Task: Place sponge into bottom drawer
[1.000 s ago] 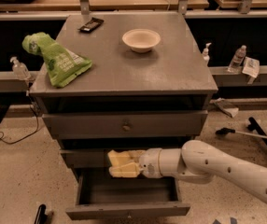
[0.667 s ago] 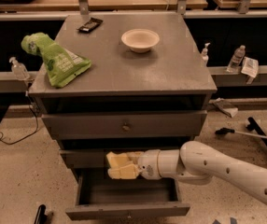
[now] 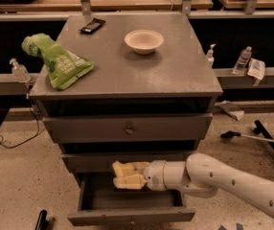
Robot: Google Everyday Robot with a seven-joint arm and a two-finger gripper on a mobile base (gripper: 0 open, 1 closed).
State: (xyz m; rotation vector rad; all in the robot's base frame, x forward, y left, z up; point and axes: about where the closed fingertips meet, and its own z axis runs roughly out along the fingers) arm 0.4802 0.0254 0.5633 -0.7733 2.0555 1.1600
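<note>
The pale yellow sponge (image 3: 127, 174) is held in my gripper (image 3: 133, 175), just above the open bottom drawer (image 3: 130, 216). The white arm reaches in from the lower right. The gripper is shut on the sponge, with the sponge sticking out to the left. The bottom drawer is pulled out and its dark inside shows below the sponge. The two upper grey drawers (image 3: 127, 127) are closed.
On the cabinet top (image 3: 175, 71) lie a green bag (image 3: 58, 61), a white bowl (image 3: 143, 40) and a small black object (image 3: 92, 25). Bottles stand on side ledges left and right. A cable lies on the floor at the left and a black stand at the right.
The gripper with the sponge has shifted a little down over the open drawer.
</note>
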